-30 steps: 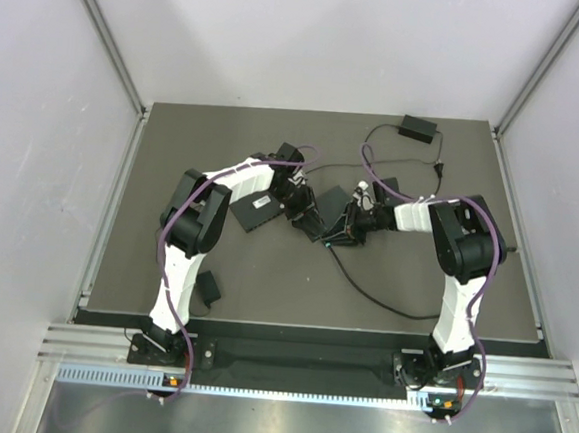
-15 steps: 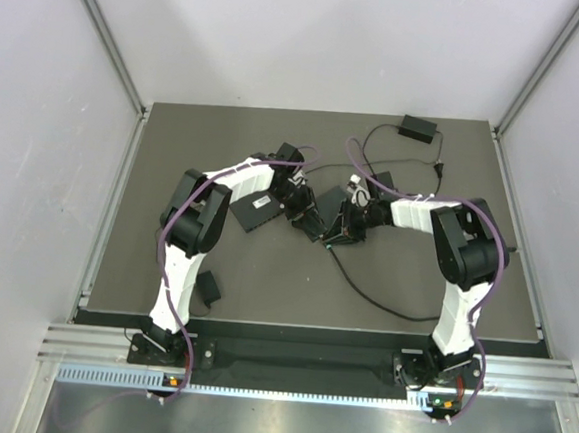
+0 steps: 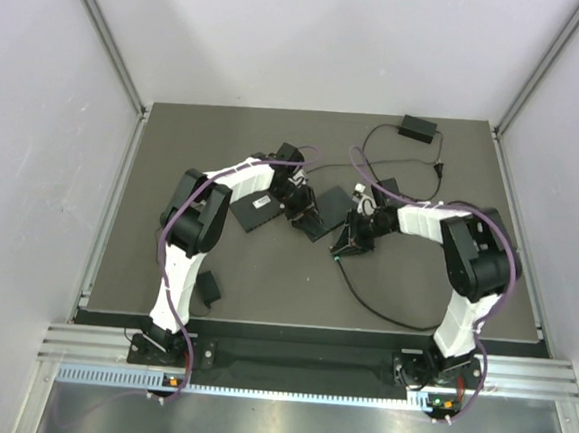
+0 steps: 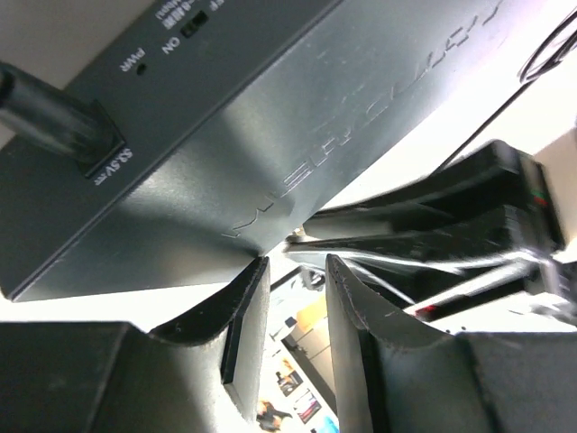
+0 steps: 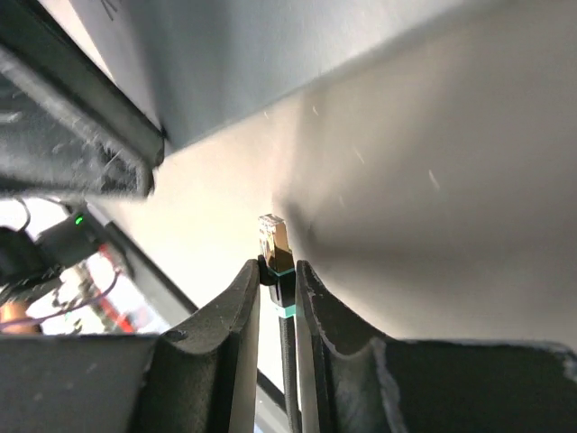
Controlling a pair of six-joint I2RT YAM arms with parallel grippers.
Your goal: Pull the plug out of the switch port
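Plug (image 5: pixel 274 236) was clear of the switch (image 4: pixel 297 117): its clear tip stood in open air just beyond the right gripper (image 5: pixel 277 267), with a gap between it and the grey housing above.

1. Right gripper. You had its fingers (image 5: pixel 236 307) closed on the dark boot of the plug, one pad on each side. The network cable (image 5: pixel 288 356) ran back between the fingers toward the wrist.

2. Left gripper (image 4: pixel 296 266). You had its fingers at a narrow gap, tips at the lower edge of the switch. From the wrist view you could not tell whether the tips pinched that edge or only rested against it.

3. Switch. It appeared tilted, with one edge raised off the table (image 3: pixel 265 275). A power lead (image 4: pixel 54 117) sat in its socket beside the small printed labels.

4. Overhead view. Both grippers met near the middle of the table, the right one just toward your side of the switch. The network cable trailed from it in a loose curve toward the right arm's base.

5. Surroundings. A flat black box (image 3: pixel 258 212) lay beside the left arm, and a power adapter (image 3: pixel 417 127) lay near the far edge, well apart from the grippers.
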